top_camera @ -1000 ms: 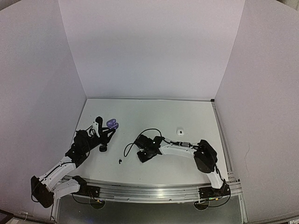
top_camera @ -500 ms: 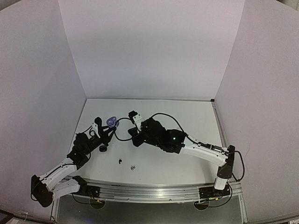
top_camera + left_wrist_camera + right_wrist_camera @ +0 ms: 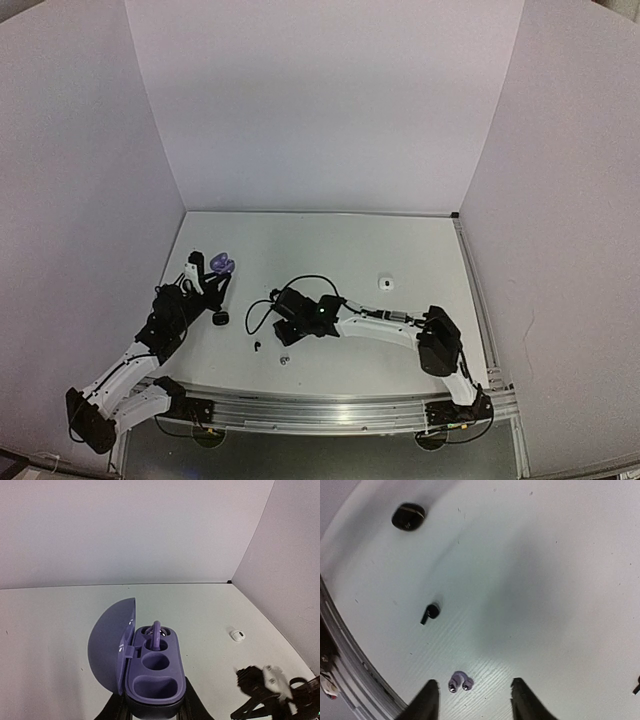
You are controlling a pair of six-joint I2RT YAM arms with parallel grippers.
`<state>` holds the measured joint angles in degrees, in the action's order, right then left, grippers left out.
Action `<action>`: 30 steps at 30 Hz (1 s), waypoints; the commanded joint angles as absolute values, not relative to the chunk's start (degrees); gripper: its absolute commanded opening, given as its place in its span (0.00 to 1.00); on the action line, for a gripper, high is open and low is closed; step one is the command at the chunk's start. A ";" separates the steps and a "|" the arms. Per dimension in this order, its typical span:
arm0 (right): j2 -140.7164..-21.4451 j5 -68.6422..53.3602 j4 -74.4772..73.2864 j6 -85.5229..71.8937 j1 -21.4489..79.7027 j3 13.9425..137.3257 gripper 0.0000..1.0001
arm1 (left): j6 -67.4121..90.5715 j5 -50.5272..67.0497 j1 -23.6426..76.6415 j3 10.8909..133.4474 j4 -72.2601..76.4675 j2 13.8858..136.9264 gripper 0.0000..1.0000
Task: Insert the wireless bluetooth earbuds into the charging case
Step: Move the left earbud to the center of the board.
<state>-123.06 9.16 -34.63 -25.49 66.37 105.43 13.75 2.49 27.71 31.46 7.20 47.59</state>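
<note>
- Nearest to me, close to the metal rail (image 3: pixel 330 410), the right gripper (image 3: pixel 474 681) hung over the table with its two fingers well apart and nothing between them.
- The purple earbud (image 3: pixel 460 682) lay flat on the table, under the gap between the fingers and a little toward the finger on the left of the wrist view. It touched neither of them.
- Its two shiny ends sat side by side, so I judged that its longer side ran about from one finger to the other. A straight descent and a squeeze would take it along that side.
- The right arm was clearly the nearer one to this bud. The left arm was well apart from it and busy.
- A little farther lay a black earbud (image 3: pixel 430 613), and beyond it a black case (image 3: pixel 408 516), closed as far as I could see.
- More to the left and farther, the left gripper (image 3: pixel 154 715) was clamped on the purple charging case (image 3: pixel 155 680) and held it up with the lid (image 3: pixel 112 645) open to the side.
- One purple bud (image 3: pixel 155 631) already sat in the far well. The near well (image 3: pixel 155 661) was empty, so I judged the task about half done for this case.
- On the right side lay a small white object (image 3: pixel 384 283). It was too small for me to say whether it was a bud or a case.
- The table (image 3: pixel 400 250) was white and smooth, closed in by plain pale walls (image 3: pixel 320 100) on three sides.
</note>
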 commanded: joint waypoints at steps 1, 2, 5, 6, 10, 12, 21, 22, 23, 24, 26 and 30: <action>-130.71 4.12 -44.61 -28.32 67.40 114.21 0.63 | 15.88 2.13 27.34 32.17 6.48 46.54 0.00; -132.38 3.47 -46.22 -27.88 67.78 116.22 0.67 | 15.95 2.24 27.33 32.07 6.61 46.59 0.00; -136.34 2.51 -50.54 -27.40 68.52 120.19 0.72 | 16.11 2.73 27.25 31.73 7.13 46.66 0.00; -137.11 2.41 -51.38 -27.66 68.55 120.89 0.72 | 16.22 2.87 27.25 31.64 7.25 46.67 0.00; -138.52 3.03 -52.62 -27.78 68.55 121.46 0.67 | 16.43 3.35 27.25 31.47 7.68 46.76 0.00; -139.35 1.91 -52.98 -27.47 68.60 121.89 0.63 | 16.35 3.48 27.25 31.46 7.68 46.80 0.00; -142.68 2.07 -54.15 -27.17 69.68 124.45 0.55 | 16.35 4.09 27.25 31.31 8.50 47.12 0.00; -142.96 2.64 -54.24 -26.88 69.67 125.22 0.55 | 16.35 4.15 27.25 31.30 8.51 47.16 0.00; -143.24 3.20 -54.31 -26.58 69.66 126.02 0.55 | 16.35 4.21 27.25 31.28 8.52 47.20 0.00; -143.52 3.65 -54.32 -26.28 69.68 126.99 0.54 | 16.35 4.30 27.25 31.21 8.59 47.20 0.00; -144.19 3.98 -54.32 -26.07 69.69 128.81 0.51 | 16.41 4.51 27.24 31.20 8.74 47.28 0.00; -145.68 4.38 -54.55 -26.39 69.91 131.53 0.46 | 16.44 4.59 27.25 31.11 8.93 47.25 0.00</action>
